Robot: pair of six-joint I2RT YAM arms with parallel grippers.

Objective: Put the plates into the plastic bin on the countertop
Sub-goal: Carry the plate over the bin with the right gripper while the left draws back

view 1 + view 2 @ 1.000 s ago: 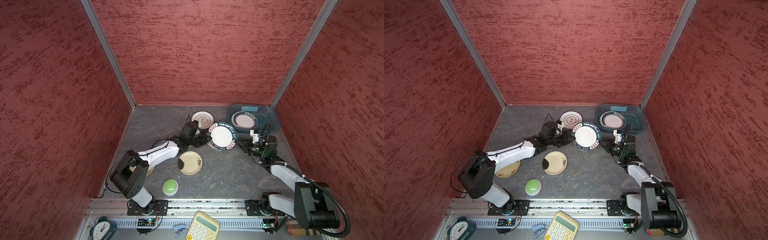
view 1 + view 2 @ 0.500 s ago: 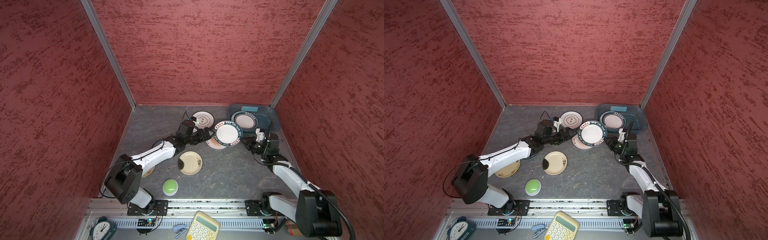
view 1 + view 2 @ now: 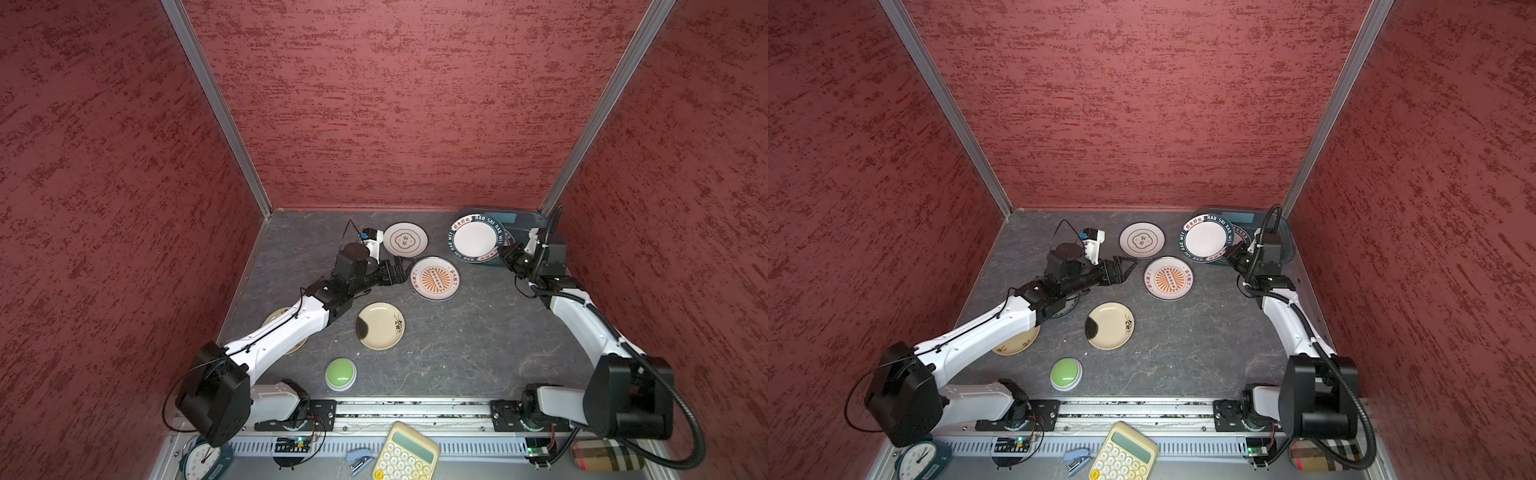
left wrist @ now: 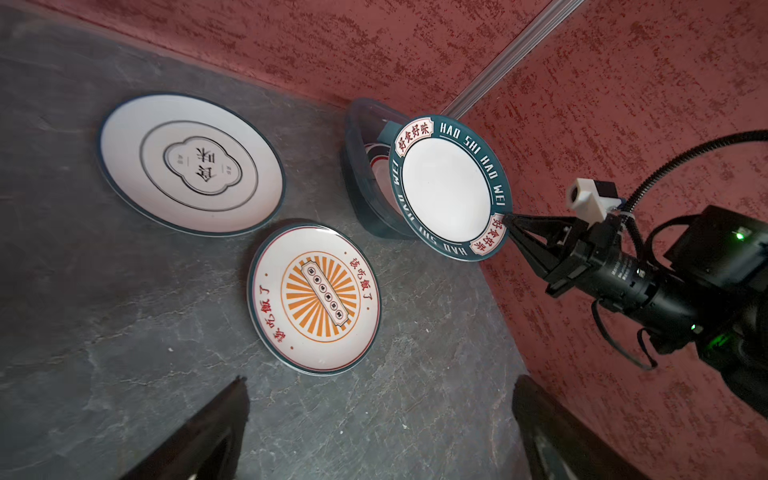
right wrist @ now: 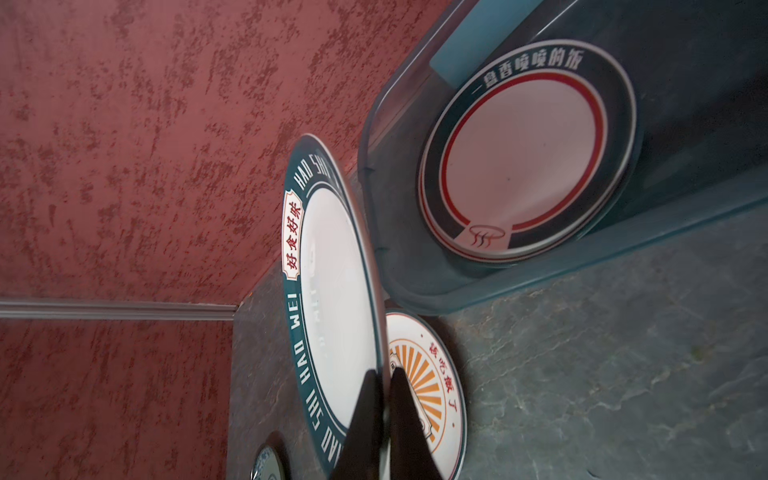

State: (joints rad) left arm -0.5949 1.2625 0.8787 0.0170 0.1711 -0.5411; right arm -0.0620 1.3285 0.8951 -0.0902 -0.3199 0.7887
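Observation:
My right gripper (image 3: pixel 505 251) (image 5: pixel 384 374) is shut on the rim of a white plate with a dark-green lettered rim (image 3: pixel 476 237) (image 4: pixel 446 187). It holds the plate tilted in the air at the near-left edge of the blue-grey plastic bin (image 3: pixel 530 227) (image 5: pixel 415 291). A dark-rimmed plate (image 5: pixel 528 153) lies inside the bin. My left gripper (image 3: pixel 399 270) (image 4: pixel 380 380) is open and empty, beside an orange sunburst plate (image 3: pixel 435 277) on the countertop (image 3: pixel 457 353). Also on the countertop are a white emblem plate (image 3: pixel 405 239) and a cream plate (image 3: pixel 380 325).
Another cream plate (image 3: pixel 1017 343) and a grey-green patterned plate (image 3: pixel 1067 309) lie partly under the left arm. A green dome button (image 3: pixel 340 373) sits near the front rail. Red walls close in the back and both sides. A calculator (image 3: pixel 405 453) lies beyond the rail.
The left gripper opened, let go of the green-rimmed plate and drew back left. The right gripper carried that plate back and right to the bin's edge, uncovering the sunburst plate.

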